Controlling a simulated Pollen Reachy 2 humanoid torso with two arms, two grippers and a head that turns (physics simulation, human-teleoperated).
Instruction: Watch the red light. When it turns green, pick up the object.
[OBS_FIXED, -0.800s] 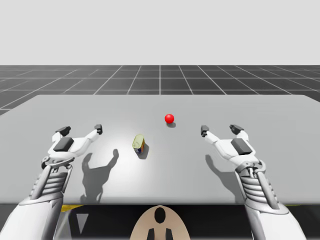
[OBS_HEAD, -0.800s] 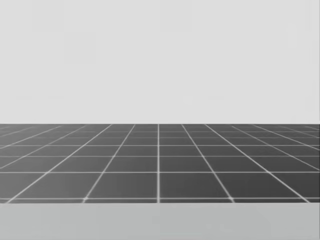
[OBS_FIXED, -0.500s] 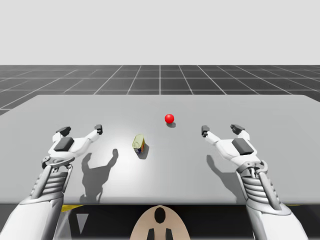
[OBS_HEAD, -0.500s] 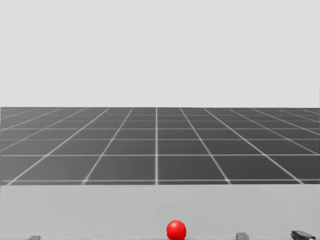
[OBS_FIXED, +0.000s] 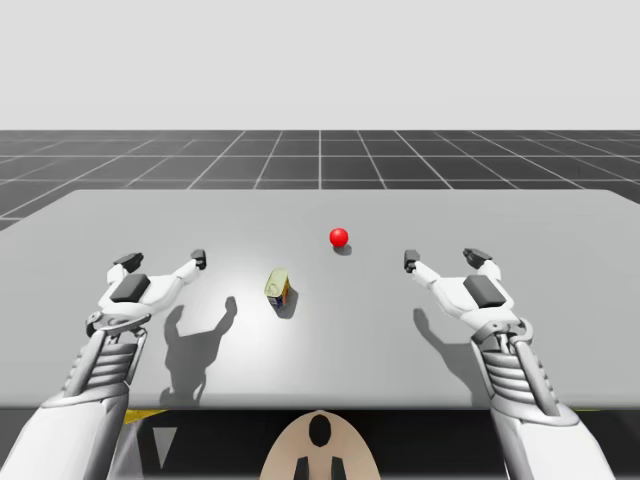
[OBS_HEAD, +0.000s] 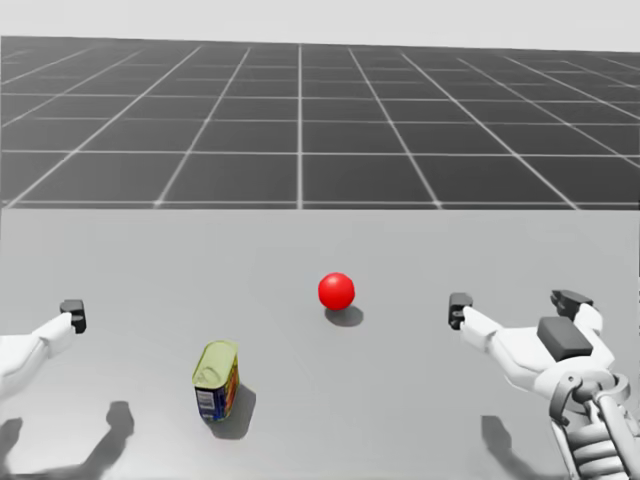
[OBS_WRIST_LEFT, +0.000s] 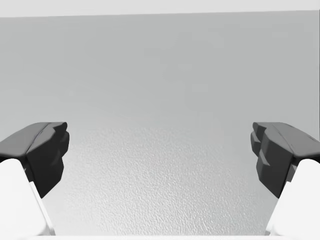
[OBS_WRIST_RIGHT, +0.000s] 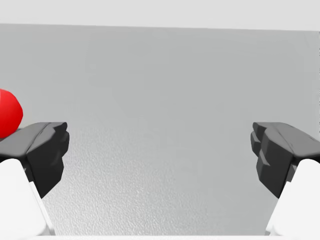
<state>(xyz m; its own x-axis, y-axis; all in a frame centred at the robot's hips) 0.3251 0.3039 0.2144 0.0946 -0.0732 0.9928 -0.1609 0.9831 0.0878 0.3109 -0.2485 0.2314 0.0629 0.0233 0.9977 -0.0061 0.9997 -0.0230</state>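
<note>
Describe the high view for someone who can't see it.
A red ball light sits on a grey table, with a small yellowish can nearer me, to its left. My left pincer and right pincer hover open on either side, touching nothing.

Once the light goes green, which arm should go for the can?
Left. The can stands on my left side of the red light, nearer my left arm's open jaws than my right's. Both hover empty over the table.

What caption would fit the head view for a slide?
Red light beyond the blue-and-yellow can on the grey table; my right gripper open.
</note>
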